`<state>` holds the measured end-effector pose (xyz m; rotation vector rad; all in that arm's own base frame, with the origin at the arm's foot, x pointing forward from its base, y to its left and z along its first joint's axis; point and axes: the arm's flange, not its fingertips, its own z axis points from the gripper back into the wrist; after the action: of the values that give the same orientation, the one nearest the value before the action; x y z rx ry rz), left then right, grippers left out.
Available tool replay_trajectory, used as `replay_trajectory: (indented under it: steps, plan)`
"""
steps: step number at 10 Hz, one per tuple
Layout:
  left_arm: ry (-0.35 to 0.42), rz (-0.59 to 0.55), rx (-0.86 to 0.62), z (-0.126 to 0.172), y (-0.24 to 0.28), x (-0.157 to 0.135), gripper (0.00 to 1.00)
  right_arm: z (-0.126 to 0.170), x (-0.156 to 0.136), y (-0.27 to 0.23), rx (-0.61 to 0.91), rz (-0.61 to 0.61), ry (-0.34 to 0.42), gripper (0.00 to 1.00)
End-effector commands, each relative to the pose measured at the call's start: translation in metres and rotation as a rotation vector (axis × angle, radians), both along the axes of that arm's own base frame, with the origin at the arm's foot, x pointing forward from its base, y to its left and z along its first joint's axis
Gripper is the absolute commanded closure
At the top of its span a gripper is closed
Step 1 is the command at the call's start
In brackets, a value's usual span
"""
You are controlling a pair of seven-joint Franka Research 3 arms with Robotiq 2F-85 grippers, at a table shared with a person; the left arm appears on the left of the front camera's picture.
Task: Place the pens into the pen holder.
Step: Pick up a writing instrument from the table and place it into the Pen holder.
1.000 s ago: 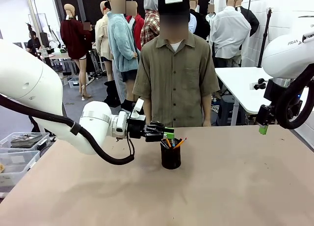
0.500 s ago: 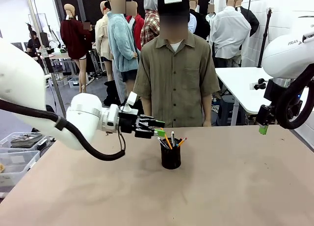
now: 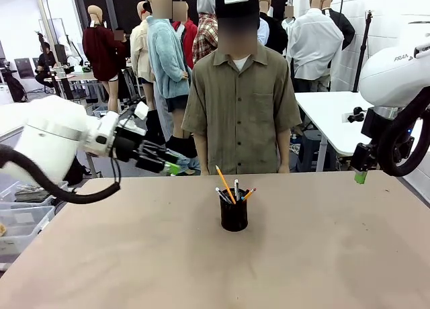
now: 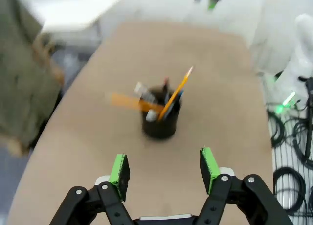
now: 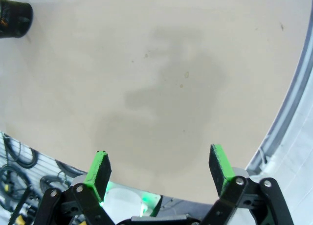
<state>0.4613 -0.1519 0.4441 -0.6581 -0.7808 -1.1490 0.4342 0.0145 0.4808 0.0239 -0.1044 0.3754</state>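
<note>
The black pen holder (image 3: 234, 214) stands mid-table with several pens (image 3: 229, 189) sticking out of it: an orange pencil leaning left, a grey one, a dark one. In the left wrist view the pen holder (image 4: 159, 121) and its pens (image 4: 172, 96) lie ahead of the fingers. My left gripper (image 3: 168, 166) hangs open and empty above the table's far left, well left of the holder; its green pads (image 4: 120, 169) stand apart. My right gripper (image 5: 160, 168) is open over bare table at the right edge, and the holder (image 5: 13, 18) sits far off at the top left.
A person (image 3: 240, 101) stands at the far side of the table behind the holder. The brown table (image 3: 282, 269) has bare room all round the holder. Plastic bins (image 3: 20, 208) sit off the table's left. Cables (image 4: 293, 146) lie beside the table.
My left gripper has opened and pulled back to the left, away from the holder. An orange pencil it left behind now leans in the holder. The right arm has not moved.
</note>
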Motion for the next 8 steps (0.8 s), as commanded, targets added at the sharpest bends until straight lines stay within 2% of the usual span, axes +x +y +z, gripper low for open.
replay_trajectory:
  steps: [1,4,8]
  plan:
    - [0.148,0.100,0.190,0.012,0.026,-0.016,0.24,0.002,0.000,0.001,-0.010,-0.004,0.010,0.00]
    - [0.247,0.255,0.352,0.010,0.063,-0.037,0.24,0.002,0.000,0.001,-0.010,-0.004,0.010,0.00]
    - [0.347,0.342,0.483,-0.005,0.078,-0.049,0.24,0.002,0.000,0.001,-0.010,-0.004,0.010,0.00]
